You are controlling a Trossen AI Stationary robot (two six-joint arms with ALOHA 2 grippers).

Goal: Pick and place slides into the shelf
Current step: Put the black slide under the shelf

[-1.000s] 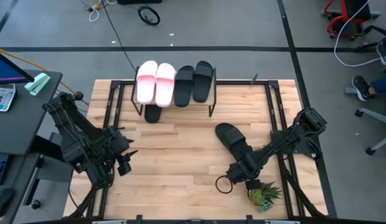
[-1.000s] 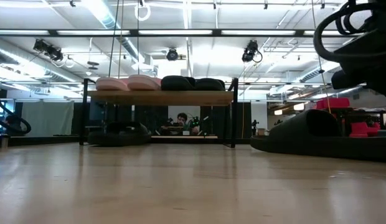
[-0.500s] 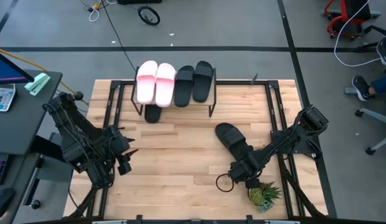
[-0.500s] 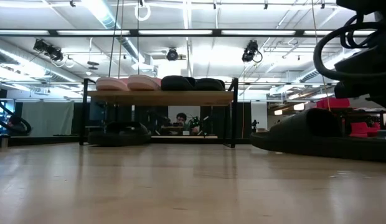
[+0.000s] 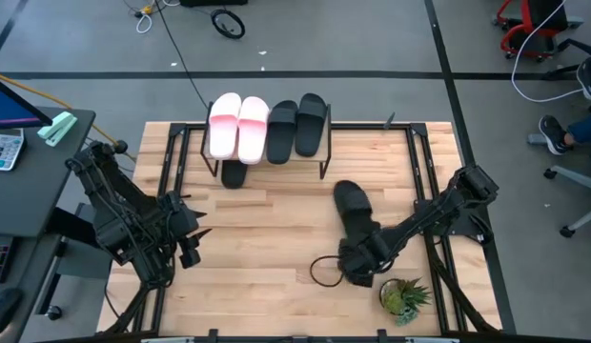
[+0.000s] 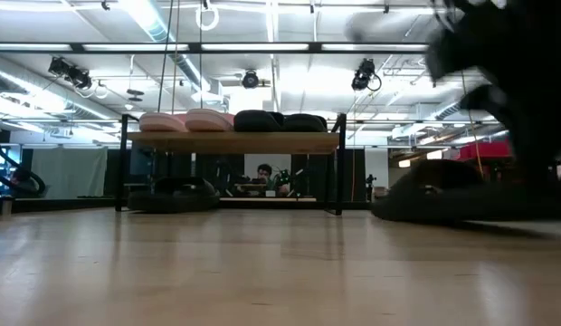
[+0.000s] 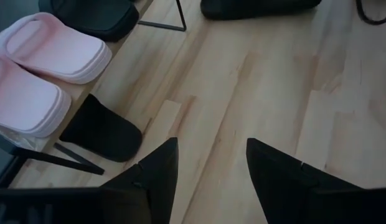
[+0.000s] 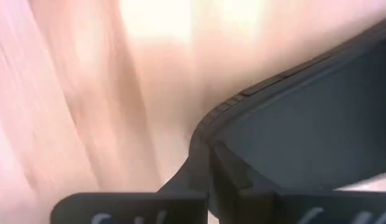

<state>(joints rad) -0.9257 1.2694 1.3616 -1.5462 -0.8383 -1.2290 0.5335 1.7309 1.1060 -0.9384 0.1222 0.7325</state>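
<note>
Black slide (image 5: pixel 351 202) on the table, its near end gripped by the right hand (image 5: pixel 357 263), left hand (image 5: pixel 186 243) open

A robotics lab: exposed ceiling ducts (image 6: pixel 185 68), concrete floor (image 5: pixel 372 48), office chairs (image 5: pixel 524 24) beyond the worktable (image 5: pixel 276 238).

Up top centre, two pale pink slides (image 5: pixel 233 125) and two black slides (image 5: pixel 297 125) are lined up on the small wooden-plank shelf with thin black legs (image 5: pixel 324 164). Another black slide (image 5: pixel 234 174) is tucked underneath; the last black slide (image 5: pixel 354 206) is seen lower right.
</note>
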